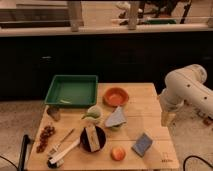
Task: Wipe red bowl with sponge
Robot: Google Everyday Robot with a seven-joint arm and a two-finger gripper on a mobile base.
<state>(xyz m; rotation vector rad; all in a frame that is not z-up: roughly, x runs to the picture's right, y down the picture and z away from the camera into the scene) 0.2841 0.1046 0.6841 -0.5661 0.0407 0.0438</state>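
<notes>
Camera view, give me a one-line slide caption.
The gripper hangs at the right edge of the wooden table, apart from the red bowl and the sponge lying on it.

Bent white arm [189, 86], pincer [167, 119] pointing down

A light wooden counter [146, 102] stands on a pale speckled floor [17, 120]. Behind the counter runs a dark cabinet front [100, 57]. Above it lies a bright ledge [100, 29].
</notes>
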